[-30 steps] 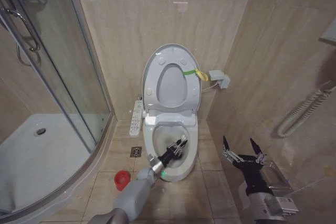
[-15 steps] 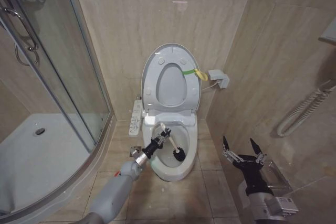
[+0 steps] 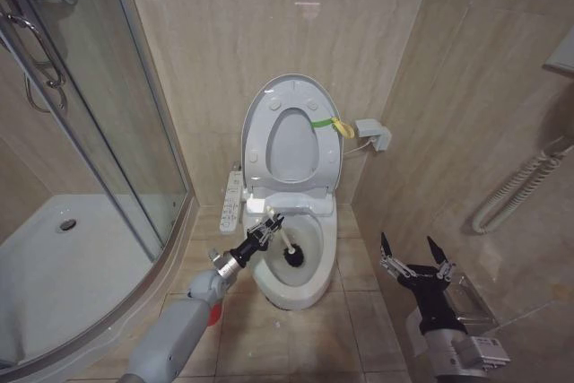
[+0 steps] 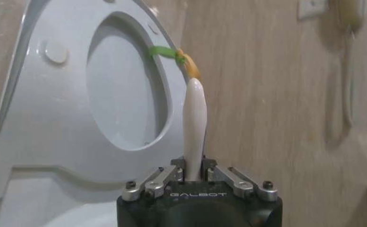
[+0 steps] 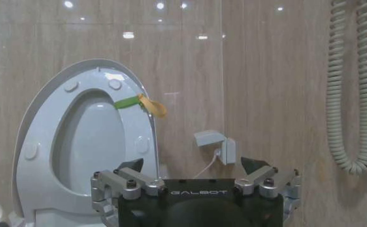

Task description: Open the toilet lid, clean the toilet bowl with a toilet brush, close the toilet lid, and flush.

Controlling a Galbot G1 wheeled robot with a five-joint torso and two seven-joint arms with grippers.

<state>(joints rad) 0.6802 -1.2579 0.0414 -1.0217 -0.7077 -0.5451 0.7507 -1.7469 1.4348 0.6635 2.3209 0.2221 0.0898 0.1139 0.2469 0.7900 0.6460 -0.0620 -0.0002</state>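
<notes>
The toilet lid (image 3: 291,145) stands raised against the wall with the seat ring (image 3: 258,136) up in front of it; a yellow-green band (image 3: 330,124) hangs at its edge. Below lies the open toilet bowl (image 3: 289,293). My left gripper (image 3: 266,230) is over the bowl's left rim, shut on the toilet brush's white handle (image 4: 194,118). The dark brush head (image 3: 294,256) is down inside the bowl. In the left wrist view the left gripper (image 4: 193,171) clamps the handle's base, with the lid (image 4: 57,123) behind. My right gripper (image 3: 414,252) hangs open to the bowl's right.
A glass shower door (image 3: 99,132) and white shower tray (image 3: 63,266) fill the left. A remote panel (image 3: 232,199) hangs left of the toilet; the red holder (image 3: 213,315) peeks out by my left arm. A wall socket (image 3: 374,134) and coiled cord (image 3: 516,190) are at the right.
My left gripper has drawn back and to the left, from inside the bowl's front to its left rim. The brush head swept from the front toward the middle of the bowl. The right arm stayed still.
</notes>
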